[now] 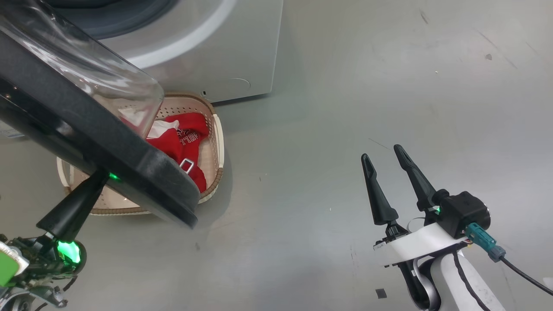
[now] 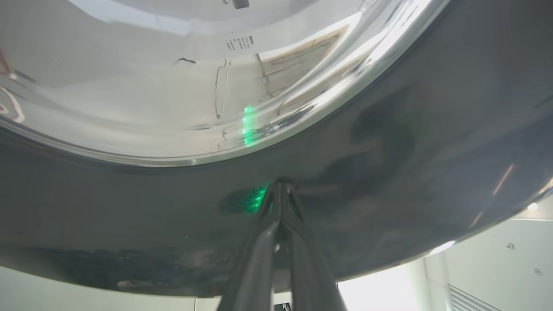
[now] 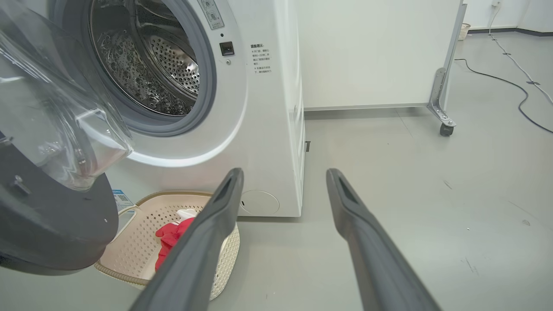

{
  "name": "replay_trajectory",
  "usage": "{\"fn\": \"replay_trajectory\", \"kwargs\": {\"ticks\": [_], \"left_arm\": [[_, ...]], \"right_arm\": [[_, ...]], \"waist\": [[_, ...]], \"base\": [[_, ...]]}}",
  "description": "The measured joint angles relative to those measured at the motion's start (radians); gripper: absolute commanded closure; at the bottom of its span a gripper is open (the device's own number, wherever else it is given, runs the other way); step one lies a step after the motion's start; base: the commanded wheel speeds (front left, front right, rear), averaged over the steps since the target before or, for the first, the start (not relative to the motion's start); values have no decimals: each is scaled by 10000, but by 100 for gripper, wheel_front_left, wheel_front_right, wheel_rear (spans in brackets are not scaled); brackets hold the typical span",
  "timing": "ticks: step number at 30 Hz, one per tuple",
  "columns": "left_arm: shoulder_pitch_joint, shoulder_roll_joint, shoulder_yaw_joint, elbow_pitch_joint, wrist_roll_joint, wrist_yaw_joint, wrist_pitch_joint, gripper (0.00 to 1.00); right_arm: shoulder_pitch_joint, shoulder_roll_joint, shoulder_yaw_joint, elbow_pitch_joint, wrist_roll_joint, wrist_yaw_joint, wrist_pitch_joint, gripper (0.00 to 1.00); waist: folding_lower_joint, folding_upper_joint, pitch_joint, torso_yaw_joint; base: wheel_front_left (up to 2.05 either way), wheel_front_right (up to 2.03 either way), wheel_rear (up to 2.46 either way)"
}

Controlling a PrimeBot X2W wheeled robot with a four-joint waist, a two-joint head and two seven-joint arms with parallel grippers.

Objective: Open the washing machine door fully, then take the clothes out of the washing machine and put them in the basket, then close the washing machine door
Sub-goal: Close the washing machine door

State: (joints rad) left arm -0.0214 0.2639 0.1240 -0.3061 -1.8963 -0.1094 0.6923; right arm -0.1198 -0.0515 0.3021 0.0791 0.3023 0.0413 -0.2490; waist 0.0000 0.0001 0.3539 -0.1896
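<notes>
Left hand [image 2: 280, 188] closed at one door [image 1: 86, 129]; one basket [image 1: 218, 142].

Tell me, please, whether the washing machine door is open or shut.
Open: the washing machine door stands away from the washing machine, and the steel drum is exposed.

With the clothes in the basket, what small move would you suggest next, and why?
Probably push the door toward closing with the left gripper: its shut tips touch the door's dark outer face, the red clothes lie in the basket, and the washing machine looks empty inside.
</notes>
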Motion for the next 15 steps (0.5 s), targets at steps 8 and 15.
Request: {"fn": "replay_trajectory", "kwargs": {"ticks": [8,15], "left_arm": [[-786,2,-82,123,228,347,-343,100],[-1685,15,-180,428,681,625,-616,100]], "right_arm": [[-117,25,125,-209,500,-142,-35,0],[-216,29,301,-401,846,-265,-35,0]], "waist": [[0,0,320,-619],[0,0,675,-1110]], "base": [[0,0,0],[0,0,0]]}}
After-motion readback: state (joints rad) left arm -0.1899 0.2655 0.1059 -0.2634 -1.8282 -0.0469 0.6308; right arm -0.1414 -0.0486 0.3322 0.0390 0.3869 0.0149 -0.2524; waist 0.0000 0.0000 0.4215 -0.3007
